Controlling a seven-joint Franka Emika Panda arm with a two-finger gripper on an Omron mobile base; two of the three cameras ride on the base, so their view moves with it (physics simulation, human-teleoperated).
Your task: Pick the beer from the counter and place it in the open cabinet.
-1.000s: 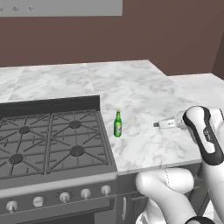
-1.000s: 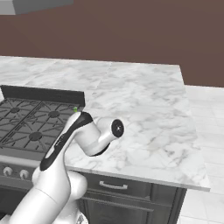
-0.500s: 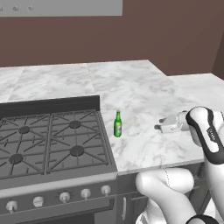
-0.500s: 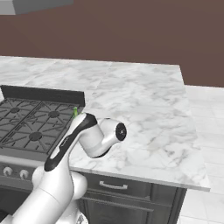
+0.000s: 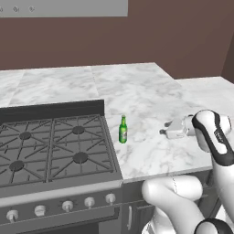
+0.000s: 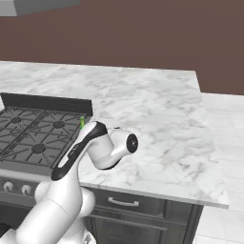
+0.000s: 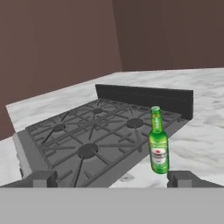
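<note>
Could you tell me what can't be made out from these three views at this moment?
- The beer in the right base view: the arm covers all but a green sliver.
- The cabinet in the left base view: cut off by the top edge, so door and shelf are unseen.
- The hand in the left base view: too small to judge the finger gap.
- The beer's label text in the hand view: too small to read.

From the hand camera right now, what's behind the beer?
Behind the beer lie the black stove grates and raised back panel, then the brown wall. The bottle stands upright on the counter beside the stove edge and covers a small stretch of that edge.
</note>
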